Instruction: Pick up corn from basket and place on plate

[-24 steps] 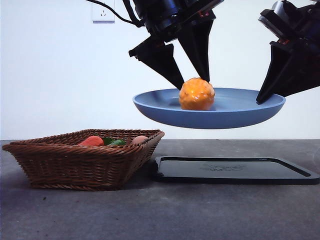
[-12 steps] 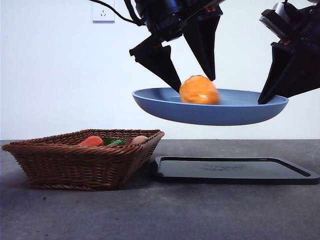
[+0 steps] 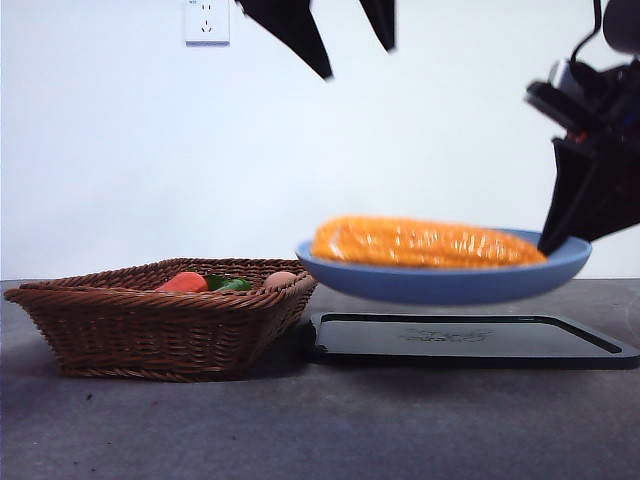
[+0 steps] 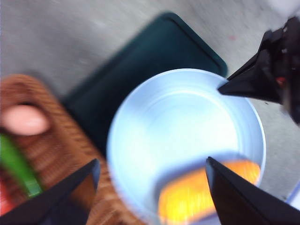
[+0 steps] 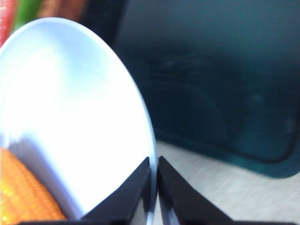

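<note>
The corn lies lengthwise on the blue plate, which hangs level just above the black tray. It also shows in both wrist views, corn and corn. My right gripper is shut on the plate's rim; in the front view the right gripper holds the plate's right edge. High above the plate, my left gripper is open and holds nothing. Its jaws stand wide apart over the plate. To the left on the table sits the wicker basket.
A flat black tray lies on the table right below the plate, touching the basket's right side. In the basket are a red-orange vegetable, a green item and a peach-coloured item. A wall socket is on the back wall.
The left gripper let go of the corn and rose towards the top edge. The corn turned and now lies lengthwise on the plate. The right gripper lowered the plate towards the tray.
</note>
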You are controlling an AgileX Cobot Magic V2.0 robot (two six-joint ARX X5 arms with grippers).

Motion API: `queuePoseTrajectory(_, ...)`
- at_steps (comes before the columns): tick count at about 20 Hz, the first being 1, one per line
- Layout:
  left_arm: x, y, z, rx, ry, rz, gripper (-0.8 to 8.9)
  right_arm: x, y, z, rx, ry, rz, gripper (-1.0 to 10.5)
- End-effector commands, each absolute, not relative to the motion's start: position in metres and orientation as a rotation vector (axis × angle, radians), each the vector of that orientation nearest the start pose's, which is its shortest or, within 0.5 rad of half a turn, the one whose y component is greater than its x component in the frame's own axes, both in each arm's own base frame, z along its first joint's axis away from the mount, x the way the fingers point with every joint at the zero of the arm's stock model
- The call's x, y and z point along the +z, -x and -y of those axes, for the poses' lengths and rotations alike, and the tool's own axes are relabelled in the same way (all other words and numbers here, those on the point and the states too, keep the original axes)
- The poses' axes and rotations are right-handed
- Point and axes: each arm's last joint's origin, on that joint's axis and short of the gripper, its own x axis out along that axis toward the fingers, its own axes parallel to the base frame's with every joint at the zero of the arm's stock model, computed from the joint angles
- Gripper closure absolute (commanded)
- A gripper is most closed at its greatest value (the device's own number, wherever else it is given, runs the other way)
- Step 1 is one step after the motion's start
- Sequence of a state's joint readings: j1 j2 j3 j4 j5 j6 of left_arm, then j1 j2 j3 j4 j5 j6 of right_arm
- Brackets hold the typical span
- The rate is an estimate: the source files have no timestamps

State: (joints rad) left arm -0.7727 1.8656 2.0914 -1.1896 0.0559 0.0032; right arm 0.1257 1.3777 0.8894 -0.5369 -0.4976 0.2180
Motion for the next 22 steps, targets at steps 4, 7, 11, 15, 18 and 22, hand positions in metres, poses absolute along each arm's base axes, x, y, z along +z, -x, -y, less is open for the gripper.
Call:
queuePoseTrajectory(4, 0.430, -0.272, 0.238, -0.718, -0.353, -0.879, 4.45, 0.206, -0.290, -0.022, 0.372, -0.448, -1.062, 9.5)
queuePoseTrajectory(7, 0.442, -0.273, 0.224, -0.693, -0.334, -0.865, 4.47, 0.204, -0.312, -0.010, 0.334, -0.470, -1.054, 9.5)
queuePoseTrajectory(11, 0.444, -0.276, 0.219, -0.676, -0.323, -0.860, 4.47, 0.196, -0.343, -0.006, 0.321, -0.478, -1.066, 9.5)
queuePoseTrajectory(15, 0.444, -0.277, 0.219, -0.677, -0.322, -0.857, 4.48, 0.176, -0.355, -0.006, 0.318, -0.476, -1.117, 9.5)
queuePoseTrajectory(18, 0.444, -0.277, 0.219, -0.676, -0.322, -0.858, 4.48, 0.170, -0.356, -0.006, 0.320, -0.457, -1.129, 9.4)
queuePoseTrajectory(22, 0.444, -0.277, 0.219, -0.677, -0.322, -0.858, 4.48, 0.171, -0.357, -0.006, 0.321, -0.457, -1.117, 7.7)
